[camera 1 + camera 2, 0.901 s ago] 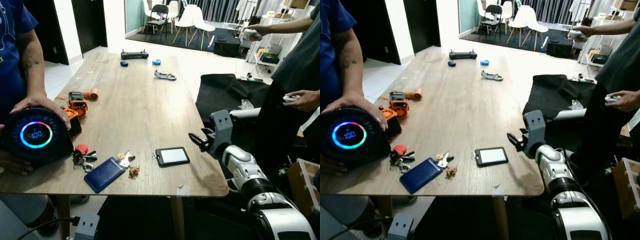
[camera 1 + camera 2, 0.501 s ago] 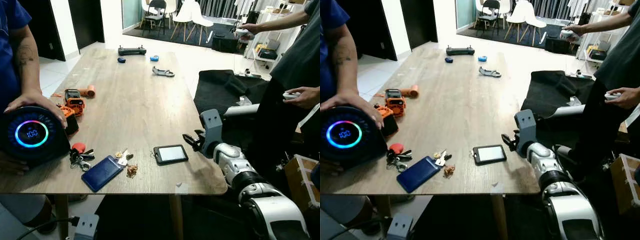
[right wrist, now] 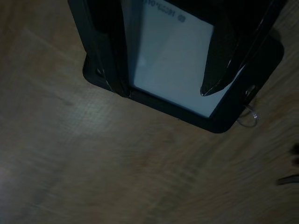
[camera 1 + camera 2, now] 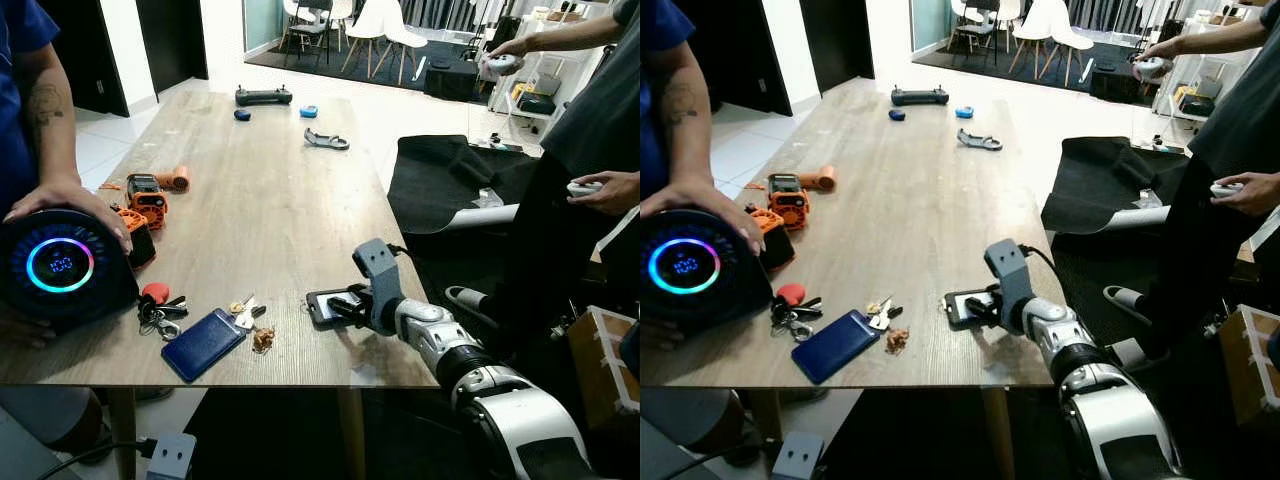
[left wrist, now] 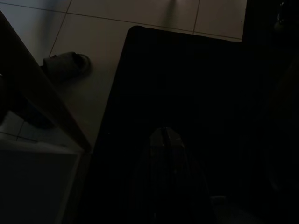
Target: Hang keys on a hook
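While flat on table (image 4: pixel 280 200), keys (image 4: pixel 164 318), red tag.

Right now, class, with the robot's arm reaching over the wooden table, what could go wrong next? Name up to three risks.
1. The right gripper is open over the black-framed card holder, not the bunch of keys with a red fob, so it may grasp the wrong thing.
2. The card holder lies near the wooden table's front edge; a nudge could push it off.
3. The keys lie beside a person's hand on the round black speaker; reaching across might bump it.
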Available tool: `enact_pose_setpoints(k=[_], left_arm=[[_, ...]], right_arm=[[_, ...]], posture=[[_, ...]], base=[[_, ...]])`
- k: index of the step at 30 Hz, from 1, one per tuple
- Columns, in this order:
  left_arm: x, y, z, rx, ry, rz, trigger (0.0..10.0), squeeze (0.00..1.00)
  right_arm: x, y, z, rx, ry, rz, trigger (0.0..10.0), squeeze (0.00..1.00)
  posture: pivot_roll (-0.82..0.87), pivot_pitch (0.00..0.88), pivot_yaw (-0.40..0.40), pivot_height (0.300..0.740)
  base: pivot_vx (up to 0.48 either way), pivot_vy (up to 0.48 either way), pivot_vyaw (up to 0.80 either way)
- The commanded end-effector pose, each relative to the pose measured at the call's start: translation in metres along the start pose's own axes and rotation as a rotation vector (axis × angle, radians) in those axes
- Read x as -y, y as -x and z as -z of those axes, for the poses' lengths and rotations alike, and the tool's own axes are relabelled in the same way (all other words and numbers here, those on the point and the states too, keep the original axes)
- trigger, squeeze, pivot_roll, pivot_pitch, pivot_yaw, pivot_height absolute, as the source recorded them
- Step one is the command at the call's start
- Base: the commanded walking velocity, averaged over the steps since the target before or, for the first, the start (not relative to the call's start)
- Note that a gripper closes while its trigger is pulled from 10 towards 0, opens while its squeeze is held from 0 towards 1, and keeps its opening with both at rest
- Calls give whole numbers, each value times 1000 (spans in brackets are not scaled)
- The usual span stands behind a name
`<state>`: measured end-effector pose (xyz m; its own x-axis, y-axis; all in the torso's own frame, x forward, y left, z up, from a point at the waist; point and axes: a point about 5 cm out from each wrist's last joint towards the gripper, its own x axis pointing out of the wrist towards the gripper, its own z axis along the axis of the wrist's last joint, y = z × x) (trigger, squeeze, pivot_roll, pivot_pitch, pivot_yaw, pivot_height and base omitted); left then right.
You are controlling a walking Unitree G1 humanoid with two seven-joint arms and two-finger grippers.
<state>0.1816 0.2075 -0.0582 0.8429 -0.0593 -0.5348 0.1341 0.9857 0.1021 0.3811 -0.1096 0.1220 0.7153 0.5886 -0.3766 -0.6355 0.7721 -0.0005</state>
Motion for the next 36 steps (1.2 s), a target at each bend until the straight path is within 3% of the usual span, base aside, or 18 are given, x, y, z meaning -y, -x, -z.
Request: enact_pose_setpoints(k=[1,13,21,22,23,24,26,30,36], left_arm=[[2,2,7,-30,16,-4,10000,0],[2,-1,5,-39,19,-1,10000,0],[2,-3,3,-35,14,4,10000,0],[1,-3,1,-24,11,6,10000,0],[1,-3,1,-24,11,6,10000,0],[1,-4,-1,-14,10,8,10000,0],[2,-4,-1,-10,9,10,10000,0],[4,-5,-3,-2,9,16,10000,0],[9,-6,-5,13,11,22,10000,0]], right_arm=[[-7,-2,5,-62,25,-76,10000,0],[-29,-5,8,-94,43,-327,10000,0],[-33,0,-20,72,-38,-430,10000,0],[-28,5,-37,159,-56,-426,10000,0],[-28,5,-37,159,-56,-426,10000,0],[-21,10,-50,239,-24,-384,10000,0],[-15,12,-54,262,4,-341,10000,0],[-1,14,-49,244,43,-213,10000,0],[15,13,-24,145,0,-2,10000,0]], posture=[[101,91,-70,740],[104,80,-69,740],[102,73,-63,740],[102,73,-63,740],[102,73,-63,740],[98,69,-63,740],[96,66,-63,740],[91,60,-64,740],[96,54,-72,740]], base=[[0,0,0],[0,0,0],[0,0,0],[0,0,0],[0,0,0],[0,0,0],[0,0,0],[0,0,0],[0,0,0]])
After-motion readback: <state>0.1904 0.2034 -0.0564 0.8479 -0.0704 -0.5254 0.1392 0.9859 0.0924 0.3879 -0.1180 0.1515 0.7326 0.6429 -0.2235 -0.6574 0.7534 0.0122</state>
